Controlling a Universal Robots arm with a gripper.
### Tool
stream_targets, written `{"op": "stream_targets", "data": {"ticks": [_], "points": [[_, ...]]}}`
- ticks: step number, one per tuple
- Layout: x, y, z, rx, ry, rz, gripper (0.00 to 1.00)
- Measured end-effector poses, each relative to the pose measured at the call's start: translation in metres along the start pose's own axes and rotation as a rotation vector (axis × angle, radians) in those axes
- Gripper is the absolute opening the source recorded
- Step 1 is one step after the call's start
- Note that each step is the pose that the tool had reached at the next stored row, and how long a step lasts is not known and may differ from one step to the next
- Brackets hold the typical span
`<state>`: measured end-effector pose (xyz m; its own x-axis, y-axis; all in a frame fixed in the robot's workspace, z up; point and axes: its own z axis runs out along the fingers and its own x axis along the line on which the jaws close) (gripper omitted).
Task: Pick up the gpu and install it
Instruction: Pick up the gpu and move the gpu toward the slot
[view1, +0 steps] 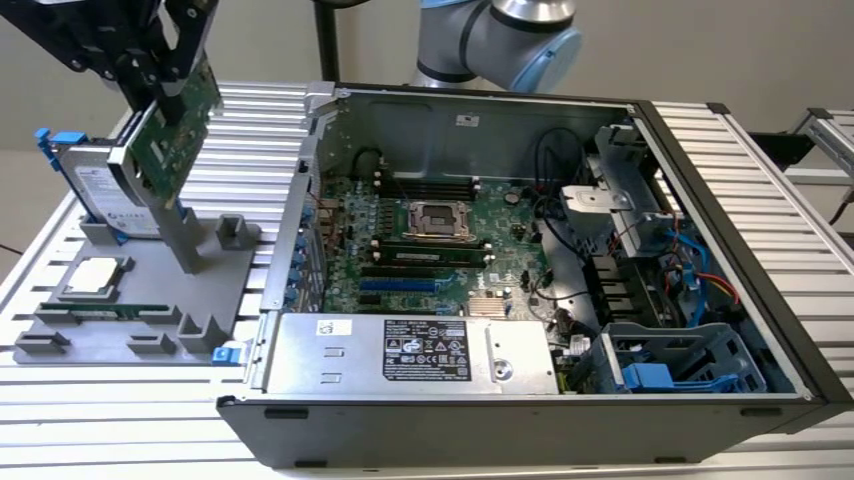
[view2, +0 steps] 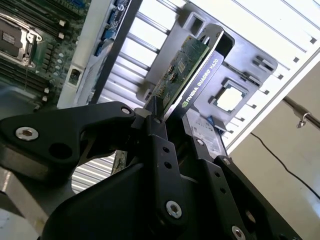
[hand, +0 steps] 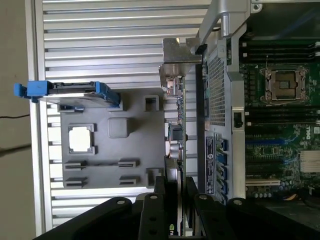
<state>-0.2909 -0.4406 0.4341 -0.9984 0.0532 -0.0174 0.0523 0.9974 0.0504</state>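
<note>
As far as I can tell, rough log: desk (view1: 747, 180) slatted metal | open PC case (view1: 400, 440) on it | grey parts tray (view1: 154, 295) beside case | gpu (view1: 180, 115) roughly level above tray, probably light, stiff, fragile, so edge grip only | claw (view1: 163, 88) clamped on the middle of its upper edge.

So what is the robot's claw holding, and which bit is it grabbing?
The gripper holds the gpu, pinching the green card's long upper edge around the middle.
</note>
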Motion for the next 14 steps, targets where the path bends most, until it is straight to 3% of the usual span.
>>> {"op": "stream_targets", "data": {"ticks": [14], "points": [[-0.0139,0.0007,0.0003,0.0001,0.0001,0.000,0.00]]}}
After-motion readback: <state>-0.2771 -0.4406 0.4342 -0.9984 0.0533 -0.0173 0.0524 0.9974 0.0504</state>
